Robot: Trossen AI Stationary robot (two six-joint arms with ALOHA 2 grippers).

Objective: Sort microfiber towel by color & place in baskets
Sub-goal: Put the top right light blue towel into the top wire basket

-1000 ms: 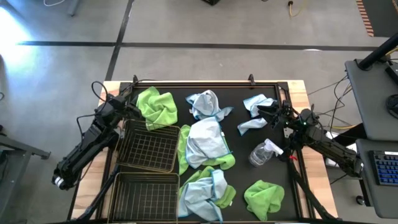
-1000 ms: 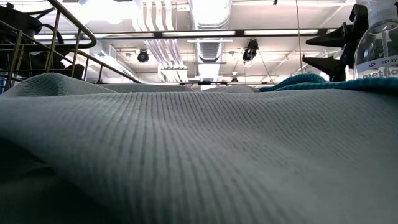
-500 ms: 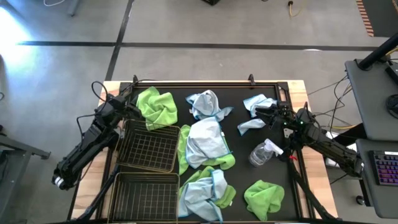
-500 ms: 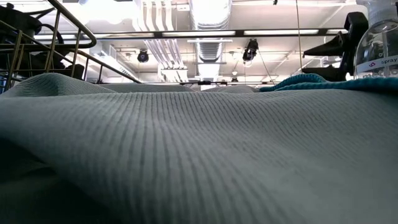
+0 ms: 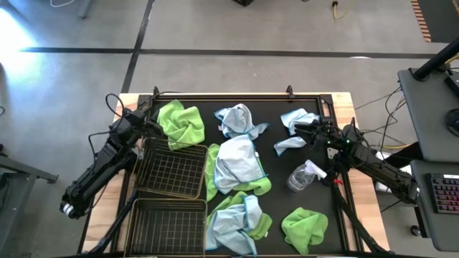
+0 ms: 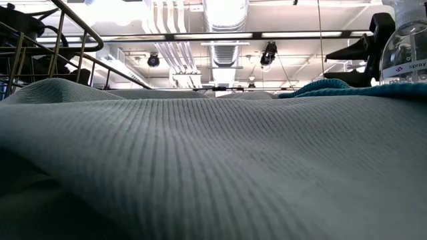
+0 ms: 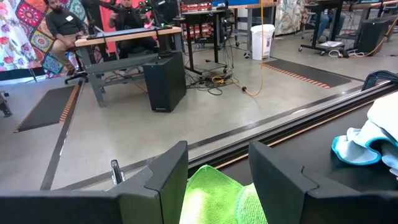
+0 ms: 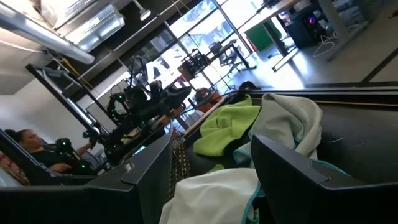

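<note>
Lime green and pale blue-white microfiber towels lie crumpled on the black mat. A green towel (image 5: 179, 123) is at the far left, and pale ones lie at the far middle (image 5: 237, 118), far right (image 5: 295, 122) and centre (image 5: 237, 161). Another pale one (image 5: 237, 215) and a green one (image 5: 303, 228) lie near the front. Two wire baskets (image 5: 172, 168) (image 5: 166, 226) stand at the left, with nothing in them. My left gripper (image 5: 148, 123) hovers open beside the far-left green towel (image 7: 211, 199). My right gripper (image 5: 301, 127) hovers open over the far-right pale towel (image 8: 211, 193).
A clear spray bottle (image 5: 305, 175) stands on the mat right of the centre towel, near my right arm. A green towel edge (image 5: 213, 175) sticks out from under the centre pale towel. In the low view a pale towel (image 6: 200, 167) fills the foreground.
My right gripper has tipped a little at the wrist above the far-right pale towel, staying open. The towels, the baskets and the bottle are as they were.
</note>
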